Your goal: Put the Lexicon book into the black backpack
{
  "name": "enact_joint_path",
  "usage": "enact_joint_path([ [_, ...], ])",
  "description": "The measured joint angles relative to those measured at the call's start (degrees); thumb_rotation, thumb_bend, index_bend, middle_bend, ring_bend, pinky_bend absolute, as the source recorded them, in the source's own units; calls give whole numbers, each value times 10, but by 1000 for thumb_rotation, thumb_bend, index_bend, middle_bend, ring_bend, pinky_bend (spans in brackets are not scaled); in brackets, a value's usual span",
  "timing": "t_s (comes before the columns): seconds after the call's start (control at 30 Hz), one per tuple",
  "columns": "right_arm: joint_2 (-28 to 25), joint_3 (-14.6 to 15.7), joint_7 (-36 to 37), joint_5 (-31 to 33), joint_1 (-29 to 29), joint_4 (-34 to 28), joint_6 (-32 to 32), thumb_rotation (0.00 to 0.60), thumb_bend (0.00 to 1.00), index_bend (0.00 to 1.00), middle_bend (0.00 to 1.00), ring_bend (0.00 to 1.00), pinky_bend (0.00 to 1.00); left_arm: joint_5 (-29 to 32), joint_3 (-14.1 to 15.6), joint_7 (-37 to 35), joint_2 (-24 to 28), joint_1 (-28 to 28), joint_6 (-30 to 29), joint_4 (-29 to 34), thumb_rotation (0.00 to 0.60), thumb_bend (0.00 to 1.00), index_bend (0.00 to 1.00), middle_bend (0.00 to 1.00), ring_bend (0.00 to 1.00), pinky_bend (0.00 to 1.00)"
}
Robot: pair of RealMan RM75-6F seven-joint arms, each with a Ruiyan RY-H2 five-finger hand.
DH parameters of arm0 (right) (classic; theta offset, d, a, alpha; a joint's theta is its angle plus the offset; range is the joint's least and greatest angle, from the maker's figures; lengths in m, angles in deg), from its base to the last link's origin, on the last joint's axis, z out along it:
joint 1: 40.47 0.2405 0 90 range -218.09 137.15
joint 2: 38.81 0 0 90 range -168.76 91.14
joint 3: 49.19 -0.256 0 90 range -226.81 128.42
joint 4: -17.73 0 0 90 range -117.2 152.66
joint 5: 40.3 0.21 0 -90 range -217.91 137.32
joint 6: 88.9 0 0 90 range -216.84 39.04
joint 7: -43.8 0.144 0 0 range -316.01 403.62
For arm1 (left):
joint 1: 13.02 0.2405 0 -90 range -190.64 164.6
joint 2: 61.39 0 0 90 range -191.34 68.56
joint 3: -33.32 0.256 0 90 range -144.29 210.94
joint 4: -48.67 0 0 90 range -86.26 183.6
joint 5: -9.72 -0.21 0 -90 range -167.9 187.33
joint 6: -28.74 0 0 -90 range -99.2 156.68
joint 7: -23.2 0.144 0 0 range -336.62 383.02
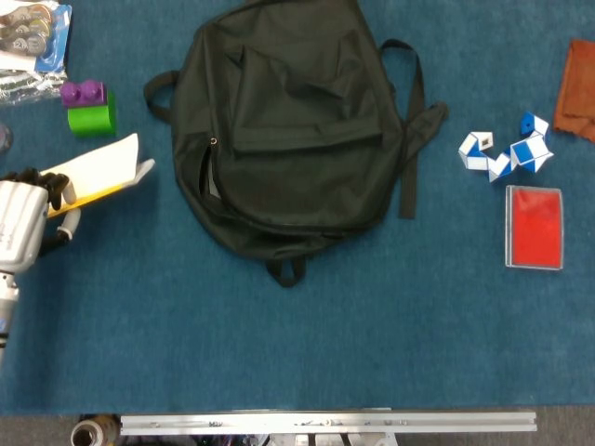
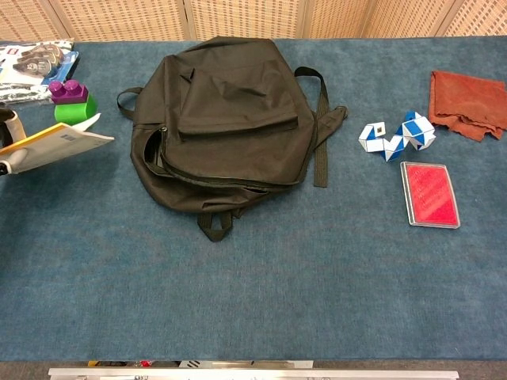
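Blue felt covers the counter (image 1: 279, 344). At far left the left hand (image 1: 20, 226) pinches one edge of the Lexicon book (image 1: 100, 168), which hangs tilted just beside the black backpack (image 1: 288, 130). Judging by the zip gap on the backpack's left side, the book should go in free edge first, kept level. One book, one backpack, one hand showing; the right is unseen.
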Motion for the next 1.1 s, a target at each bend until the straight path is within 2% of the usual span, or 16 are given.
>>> enact_joint_path([
  [0.2,-9,-1,-20,-1,27,-37,-49,600,136,260,383,251,417,-32,5,-11,16,9,-34,17,600,355,746,624,490,585],
  [0.37,-12,-6,-43,17,74,-80,-140,600,131,260,383,251,417,-69,7,-15,32,17,-74,36,600,355,747,625,491,585],
  [0.5,-2,-18,-75,56,121,-110,-211,600,130,260,383,251,417,-94,10,-17,48,25,-95,53,600,354,747,626,491,585],
  [0.63,25,-32,-111,115,166,-124,-270,600,128,260,383,251,417,-108,14,-15,56,30,-102,68,600,355,747,626,491,586],
  [0.83,90,-51,-167,206,225,-121,-323,600,127,260,383,251,416,-127,15,-9,59,33,-109,80,600,354,747,625,491,585],
  [1.1,193,-65,-260,315,296,-88,-346,600,125,260,383,251,414,-134,12,-2,56,28,-94,79,600,354,747,626,489,585],
])
